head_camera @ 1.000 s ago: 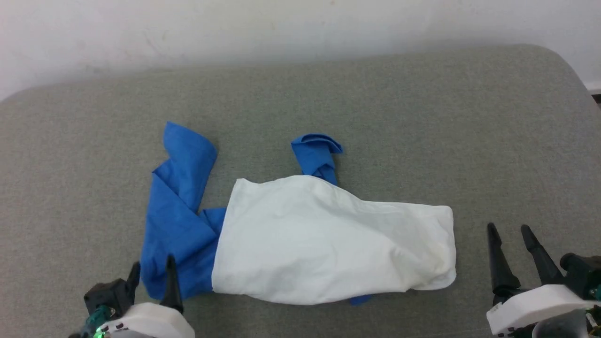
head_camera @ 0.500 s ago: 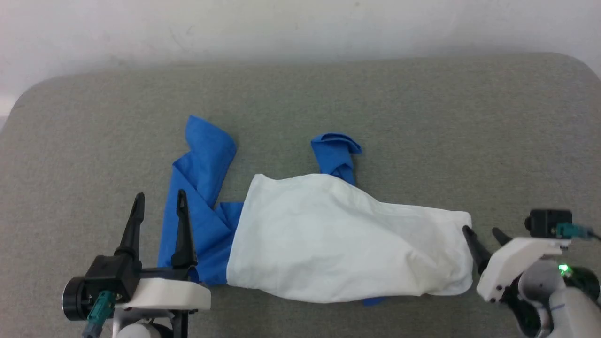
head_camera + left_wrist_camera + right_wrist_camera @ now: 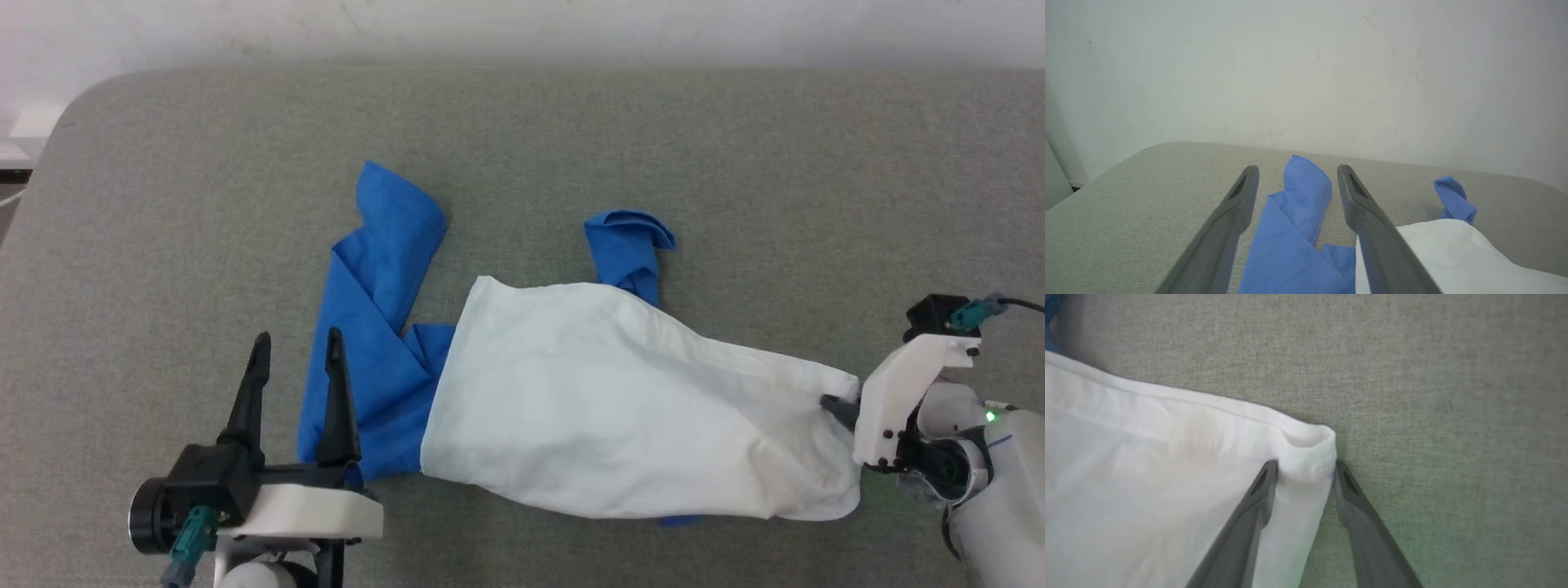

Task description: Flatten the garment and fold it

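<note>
At seven o'clock, my left gripper [image 3: 297,336] hangs with its fingers spread wide at the garment [image 3: 620,392]'s blue end. At four o'clock, my right gripper [image 3: 1304,465] straddles the white corner; whether it truly pinches, I cannot tell. The garment lies rumpled mid-cushion [image 3: 735,163], with blue flaps toward eleven and twelve.

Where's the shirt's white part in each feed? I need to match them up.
Head: white part centre, running right.
Left wrist: white part lower right, right of the left gripper.
Right wrist: white part left half, its corner between the right gripper's fingers.
Shared landmark: grey cushion under it.
</note>
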### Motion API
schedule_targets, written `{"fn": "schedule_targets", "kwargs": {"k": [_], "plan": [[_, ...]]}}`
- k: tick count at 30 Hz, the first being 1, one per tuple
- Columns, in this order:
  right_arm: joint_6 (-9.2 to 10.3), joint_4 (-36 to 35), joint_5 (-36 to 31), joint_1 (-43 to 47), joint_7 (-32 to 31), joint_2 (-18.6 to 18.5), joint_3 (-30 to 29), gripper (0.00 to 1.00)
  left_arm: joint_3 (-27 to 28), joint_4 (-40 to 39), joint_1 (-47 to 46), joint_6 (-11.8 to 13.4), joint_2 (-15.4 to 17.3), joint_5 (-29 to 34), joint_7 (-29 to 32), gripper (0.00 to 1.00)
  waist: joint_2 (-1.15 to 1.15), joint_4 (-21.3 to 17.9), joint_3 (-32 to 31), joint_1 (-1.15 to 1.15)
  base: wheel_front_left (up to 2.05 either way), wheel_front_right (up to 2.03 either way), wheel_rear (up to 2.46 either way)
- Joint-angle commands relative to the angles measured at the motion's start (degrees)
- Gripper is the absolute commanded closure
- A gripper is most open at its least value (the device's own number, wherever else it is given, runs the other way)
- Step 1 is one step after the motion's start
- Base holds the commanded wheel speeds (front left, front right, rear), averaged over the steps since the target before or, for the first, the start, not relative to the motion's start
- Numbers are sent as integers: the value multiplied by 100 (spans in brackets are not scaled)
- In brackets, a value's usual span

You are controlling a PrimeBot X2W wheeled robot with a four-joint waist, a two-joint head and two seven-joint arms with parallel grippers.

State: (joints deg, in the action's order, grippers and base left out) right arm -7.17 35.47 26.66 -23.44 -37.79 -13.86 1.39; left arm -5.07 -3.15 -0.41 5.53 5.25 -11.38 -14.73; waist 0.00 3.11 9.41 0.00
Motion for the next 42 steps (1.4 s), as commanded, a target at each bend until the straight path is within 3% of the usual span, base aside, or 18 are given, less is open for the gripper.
{"fn": "schedule_targets", "kwargs": {"k": [1,4,9,15,25,35,36,37,38,39,42], "plan": [[-32,210,73,139,-111,139,156,100,45,31,-78,-38,-27,51,-27,0,0,-3,3,0,0,0,0],[-32,-13,149,-53,107,12,367,100,117,108,-91,-104,-82,103,-27,0,0,-48,-29,0,0,0,0],[-32,-748,-118,-741,1141,-272,625,100,194,162,-119,-205,-142,191,-27,0,0,-137,-25,0,0,0,0],[-32,-1015,-739,-2143,2035,-282,284,100,124,153,-404,-372,-188,295,-27,0,0,-60,371,0,0,0,0],[-32,181,-1924,-4233,3198,-710,-967,100,-412,50,-1379,-448,-234,213,-27,0,0,533,1733,0,0,0,0],[-32,1804,-2272,-4411,3848,-881,-1427,100,-690,80,-1792,-261,-236,89,-27,0,0,672,2351,0,0,0,0],[-32,1928,-2280,-4379,3924,-878,-1432,90,-683,94,-1799,-253,-236,94,-27,0,0,652,2345,0,0,0,0],[-32,2045,-2277,-4348,4004,-863,-1428,63,-673,108,-1802,-247,-236,101,-27,0,0,628,2325,0,0,0,0],[-32,2139,-2290,-4314,4099,-858,-1383,11,-657,126,-1802,-242,-236,110,-27,0,0,601,2292,0,0,0,0],[-32,2216,-2298,-4278,4216,-859,-1336,0,-638,138,-1801,-242,-236,121,-27,0,0,574,2242,0,0,0,0],[-32,2357,-2232,-4125,4606,-833,-1138,0,-559,167,-1745,-242,-236,160,-27,0,0,477,2006,0,0,0,0]]}}
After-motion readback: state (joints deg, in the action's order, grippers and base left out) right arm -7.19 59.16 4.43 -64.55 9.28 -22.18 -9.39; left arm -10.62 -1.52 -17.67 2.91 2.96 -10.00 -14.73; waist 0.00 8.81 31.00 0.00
